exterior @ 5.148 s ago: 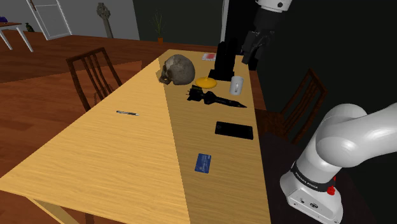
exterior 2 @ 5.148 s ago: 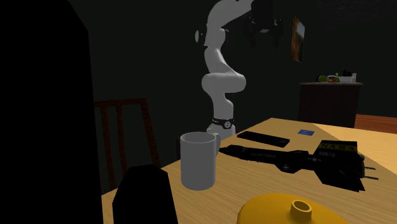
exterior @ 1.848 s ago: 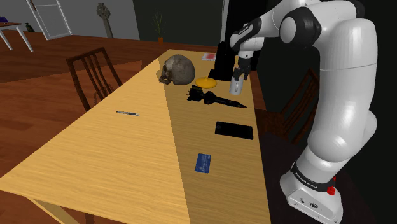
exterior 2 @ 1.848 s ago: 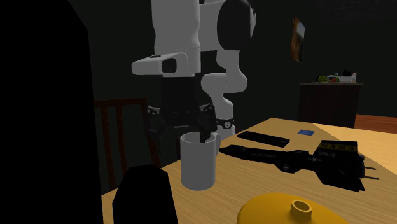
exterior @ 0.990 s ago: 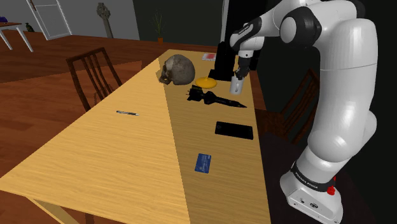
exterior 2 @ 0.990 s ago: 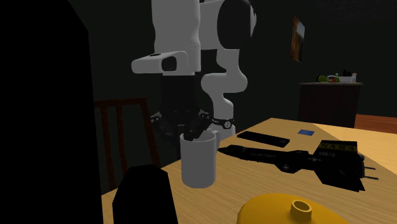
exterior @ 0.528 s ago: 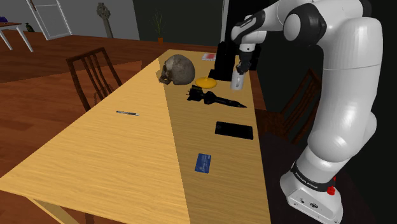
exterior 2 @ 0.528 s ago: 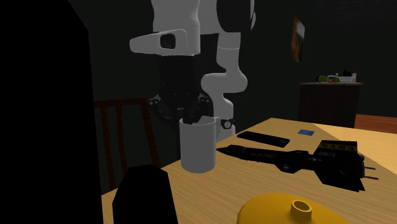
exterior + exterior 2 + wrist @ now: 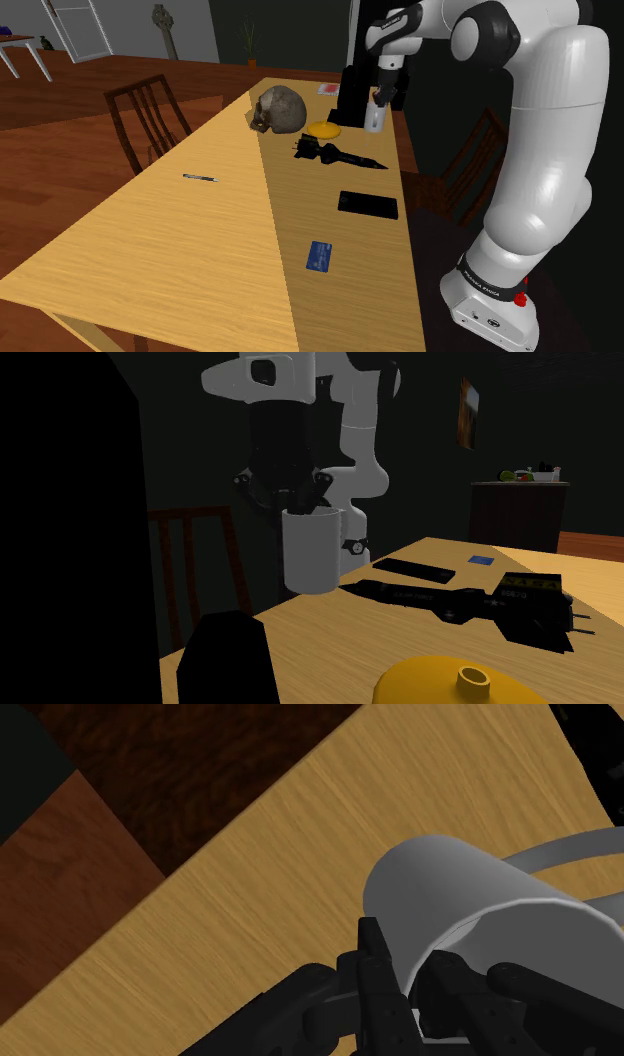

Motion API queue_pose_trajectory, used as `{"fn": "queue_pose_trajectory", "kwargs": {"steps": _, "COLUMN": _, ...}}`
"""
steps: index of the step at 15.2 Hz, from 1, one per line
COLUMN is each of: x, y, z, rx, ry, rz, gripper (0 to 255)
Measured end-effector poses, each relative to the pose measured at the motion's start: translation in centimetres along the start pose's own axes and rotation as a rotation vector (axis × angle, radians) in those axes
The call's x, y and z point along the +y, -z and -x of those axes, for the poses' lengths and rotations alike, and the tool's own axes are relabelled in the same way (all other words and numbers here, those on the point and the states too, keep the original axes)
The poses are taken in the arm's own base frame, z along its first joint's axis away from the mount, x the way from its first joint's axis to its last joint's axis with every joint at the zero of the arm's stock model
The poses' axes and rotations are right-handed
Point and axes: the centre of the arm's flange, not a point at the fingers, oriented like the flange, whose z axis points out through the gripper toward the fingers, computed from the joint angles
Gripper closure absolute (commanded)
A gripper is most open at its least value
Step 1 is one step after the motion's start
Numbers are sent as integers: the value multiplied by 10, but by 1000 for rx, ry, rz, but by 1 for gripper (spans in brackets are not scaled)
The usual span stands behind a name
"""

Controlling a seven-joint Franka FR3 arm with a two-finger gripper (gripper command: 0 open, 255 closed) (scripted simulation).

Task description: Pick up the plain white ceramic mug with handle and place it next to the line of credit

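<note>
A plain white mug hangs a little above the table's far end, near its edge on the stand's side. My gripper comes down from above and is shut on the mug's rim, one finger inside and one outside. In the wrist view the fingers clasp the rim of the mug, its handle curving away beyond it. From the shoulder view the mug hangs under the gripper. The blue card lies flat on the table's near part and also appears far off as the blue card.
Between mug and card lie a black model spacecraft and a flat black phone. A skull, a yellow lid and a black box crowd the far end. A pen lies mid-table. Chairs stand at both sides.
The gripper has risen with the mug in its grip; the mug has left the table and now hangs clear of it. Nothing else has moved.
</note>
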Motion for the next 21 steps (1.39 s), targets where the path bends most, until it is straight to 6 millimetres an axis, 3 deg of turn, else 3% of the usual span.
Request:
{"fn": "queue_pose_trajectory", "kwargs": {"steps": 18, "x": -3, "y": 93, "z": 5, "rx": 0, "ry": 0, "rz": 0, "gripper": 255}}
{"fn": "queue_pose_trajectory", "kwargs": {"steps": 21, "x": -29, "y": 94, "z": 14, "rx": 0, "ry": 0, "rz": 0, "gripper": 255}}
